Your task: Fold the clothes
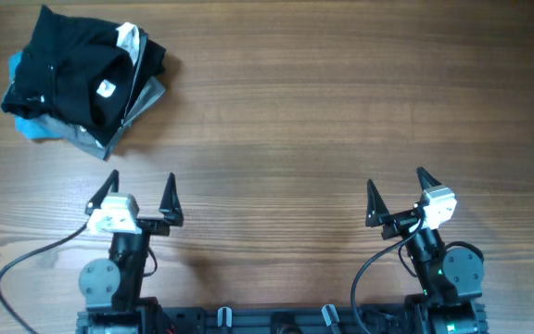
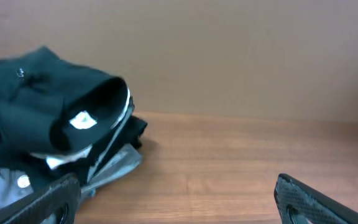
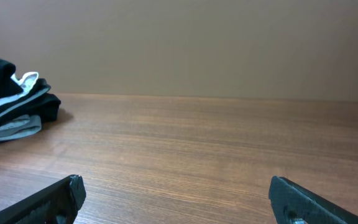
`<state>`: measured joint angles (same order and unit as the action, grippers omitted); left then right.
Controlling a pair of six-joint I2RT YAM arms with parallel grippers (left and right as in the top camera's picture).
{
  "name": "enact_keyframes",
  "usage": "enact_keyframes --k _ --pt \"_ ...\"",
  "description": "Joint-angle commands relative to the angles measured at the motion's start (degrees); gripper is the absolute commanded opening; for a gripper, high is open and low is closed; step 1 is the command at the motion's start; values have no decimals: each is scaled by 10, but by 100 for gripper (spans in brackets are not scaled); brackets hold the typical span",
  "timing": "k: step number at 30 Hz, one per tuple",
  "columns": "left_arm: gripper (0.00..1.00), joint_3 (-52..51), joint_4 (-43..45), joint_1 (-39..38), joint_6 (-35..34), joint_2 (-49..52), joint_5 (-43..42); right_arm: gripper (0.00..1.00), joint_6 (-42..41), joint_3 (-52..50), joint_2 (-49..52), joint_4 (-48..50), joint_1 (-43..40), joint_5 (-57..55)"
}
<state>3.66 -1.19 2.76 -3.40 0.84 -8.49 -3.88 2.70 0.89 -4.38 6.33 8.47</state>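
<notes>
Left tool (image 1: 140, 176) spread, right tool (image 1: 396, 177) spread, soft black T-shirt (image 1: 68, 65) crumpled, wood-grain table (image 1: 341, 93)

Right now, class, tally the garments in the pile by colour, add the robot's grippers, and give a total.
Black T-shirt: 1
White garment: 1
Grey garment: 1
Blue garment: 1
Grippers: 2 (left gripper, right gripper, both open)
Total: 6
</notes>
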Motion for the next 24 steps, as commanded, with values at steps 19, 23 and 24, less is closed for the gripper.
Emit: enact_keyframes --k 19,23,24 --pt "100 -33 -23 2 -18 -4 -9 100 -7 -2 -5 2 1 -6" --pt "100 -33 -23 2 -18 -4 -9 100 -8 -3 -5 2 1 -6" --pt "100 -33 -23 2 -18 -4 -9 100 -8 -3 -5 2 1 -6"
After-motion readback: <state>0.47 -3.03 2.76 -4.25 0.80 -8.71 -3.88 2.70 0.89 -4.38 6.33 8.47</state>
